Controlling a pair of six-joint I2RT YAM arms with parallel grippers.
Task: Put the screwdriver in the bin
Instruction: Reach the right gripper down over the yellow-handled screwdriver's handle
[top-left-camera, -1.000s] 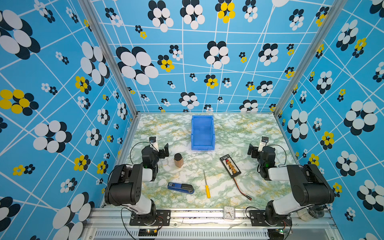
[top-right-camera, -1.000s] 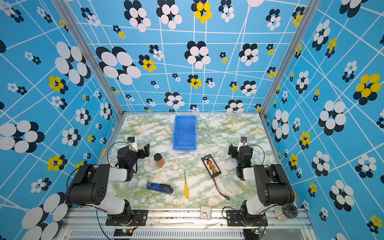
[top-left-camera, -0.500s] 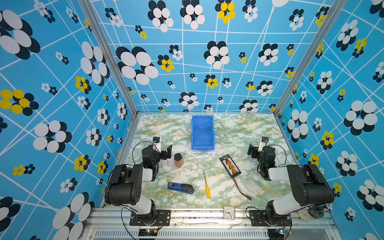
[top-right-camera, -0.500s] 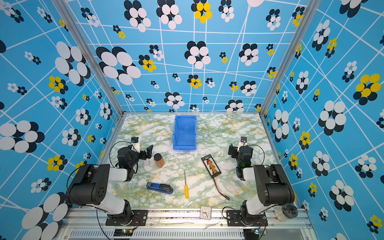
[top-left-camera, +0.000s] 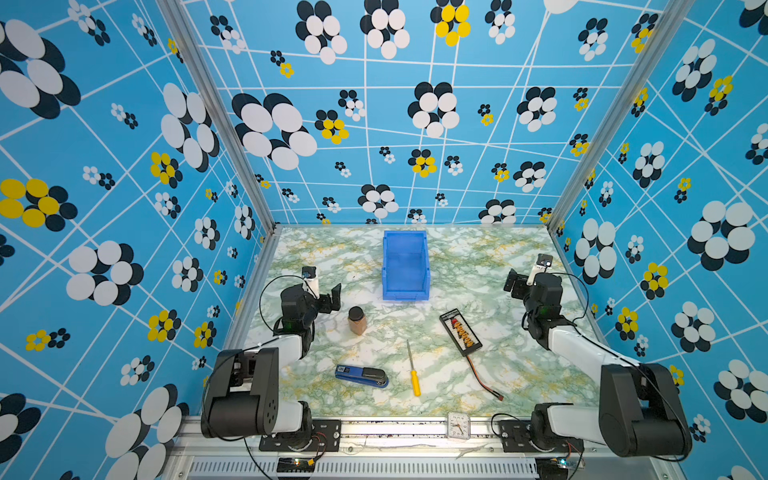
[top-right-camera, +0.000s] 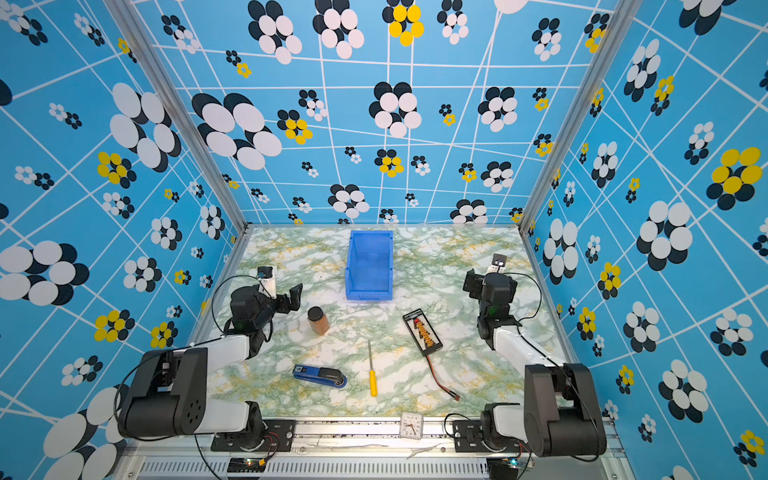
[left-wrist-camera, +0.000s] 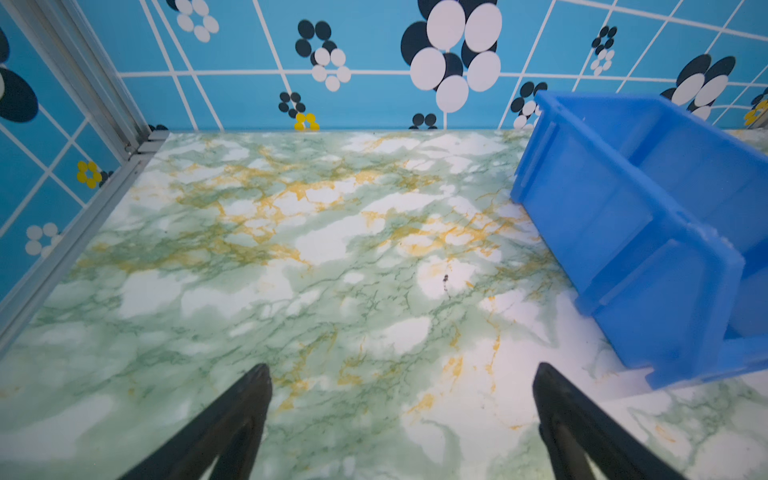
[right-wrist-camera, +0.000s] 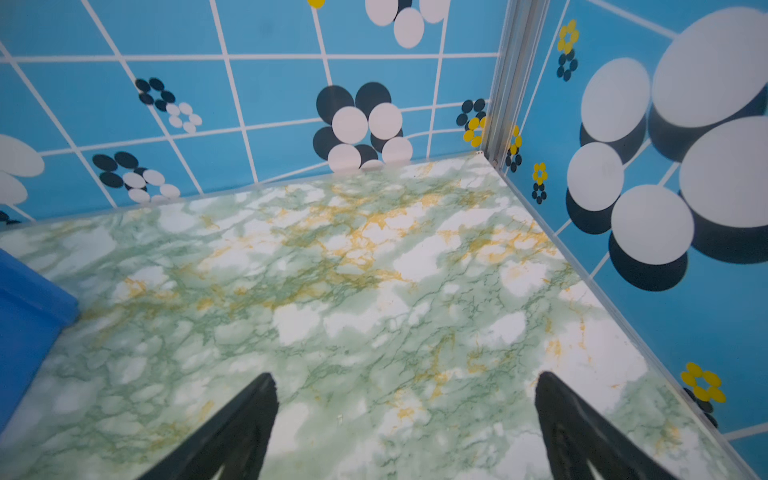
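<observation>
The screwdriver (top-left-camera: 414, 371) (top-right-camera: 372, 371), yellow handle and thin grey shaft, lies flat near the table's front, handle toward the front edge. The blue bin (top-left-camera: 405, 291) (top-right-camera: 369, 293) stands at the back middle, empty as far as I see. My left gripper (top-left-camera: 332, 296) (top-right-camera: 293, 297) (left-wrist-camera: 401, 370) hovers open left of the bin (left-wrist-camera: 602, 216), nothing between its fingers. My right gripper (top-left-camera: 513, 284) (top-right-camera: 471, 284) (right-wrist-camera: 405, 378) is open over bare table at the right, far from the screwdriver; a corner of the bin (right-wrist-camera: 25, 324) shows in its wrist view.
A brown jar with a black cap (top-left-camera: 356, 321) stands beside the left gripper. A blue-and-black stapler (top-left-camera: 361, 376) lies left of the screwdriver. A flat black device with red-and-black wires (top-left-camera: 460, 332) lies to its right. A small clock (top-left-camera: 458, 425) sits on the front rail.
My left gripper has swung a little to the right, toward the jar and bin. The right arm has moved a little back and to the right; all objects have stayed put.
</observation>
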